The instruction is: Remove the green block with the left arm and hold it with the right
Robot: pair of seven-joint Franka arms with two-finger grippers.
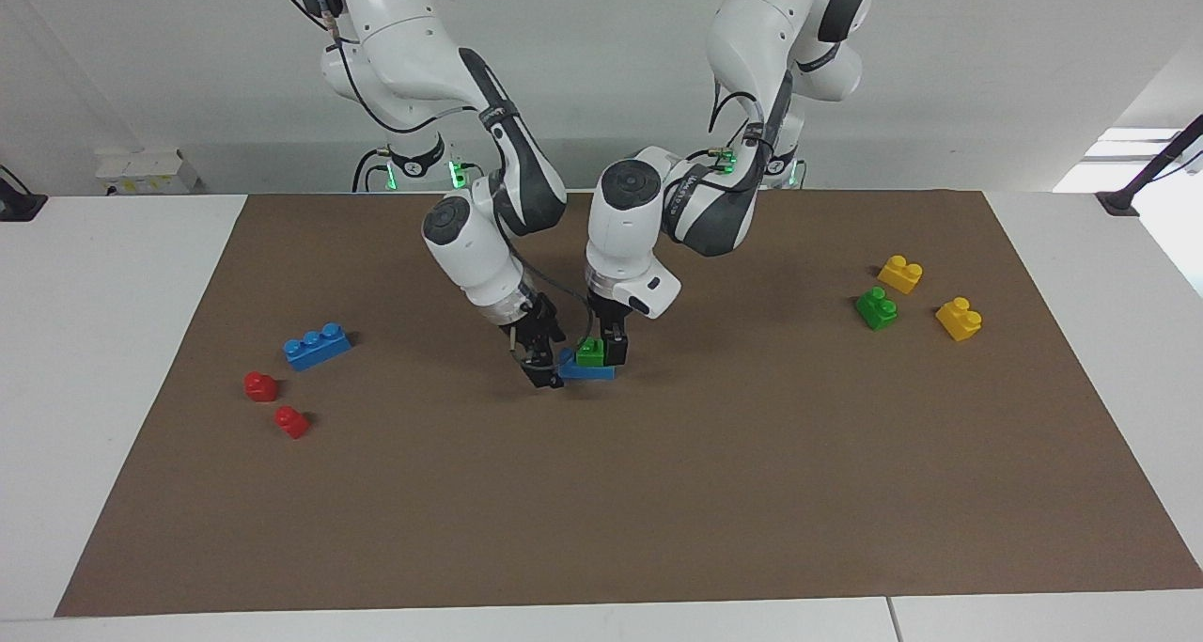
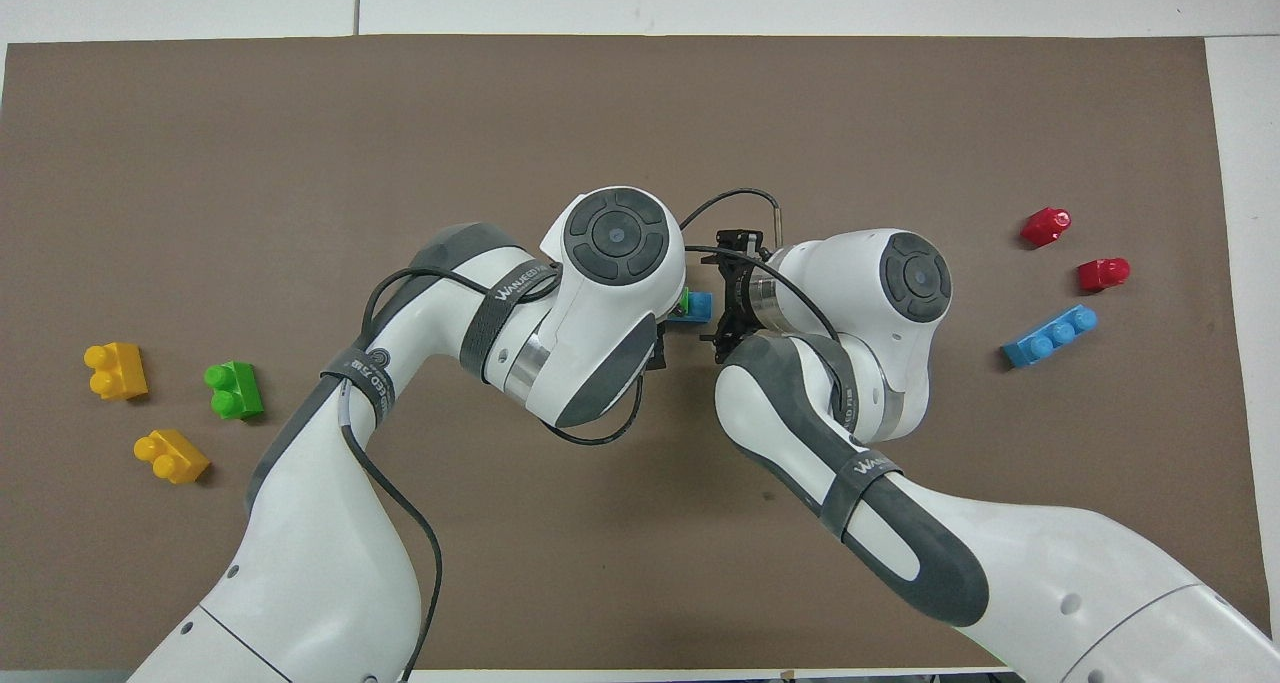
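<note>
One camera sits high across the desk [image 1: 658, 492], facing the robots. The other hangs above the robots' end, looking steeply down and forward. Both take in the whole brown mat [image 2: 300, 143].

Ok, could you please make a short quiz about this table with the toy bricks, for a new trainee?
1. True or false: the small bright green plastic two-stud brick at the middle of the brown mat sits on a blue plastic brick.
2. Which arm's gripper is at that green brick: A left, B right, C neither?
3. How many yellow plastic two-stud bricks lie on the mat?

Key:
1. True.
2. A. The left gripper is at it. The right gripper is at the blue brick's end toward the right arm.
3. Two, beside a second green brick.
</note>
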